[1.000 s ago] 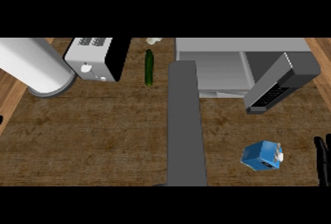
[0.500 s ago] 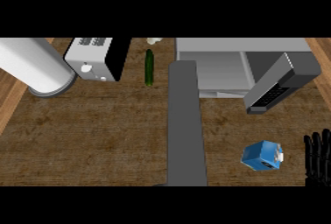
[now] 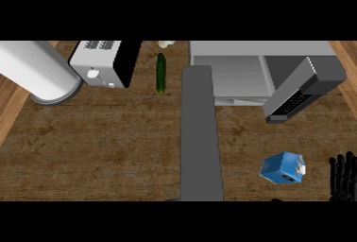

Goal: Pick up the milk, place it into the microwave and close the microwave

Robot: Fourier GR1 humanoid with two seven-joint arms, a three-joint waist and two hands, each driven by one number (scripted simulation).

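The milk (image 3: 282,168) is a small blue carton with a white cap, lying on the wooden counter at the lower right. My right hand (image 3: 342,177) shows at the right edge just beside the carton, a small gap between them, its black fingers straight and open. The microwave (image 3: 241,71) stands at the back right with its door (image 3: 301,90) swung open towards me, and its grey inside shows nothing in it. No left hand shows.
A toaster (image 3: 105,64) stands at the back left with a green cucumber (image 3: 161,72) beside it. A thick white cylinder (image 3: 35,71) lies at the far left. A long grey bar (image 3: 202,142) runs from the lower edge up to the microwave.
My right hand has come further into view from the right edge, moving left towards the milk carton. The carton and the microwave door have not moved.
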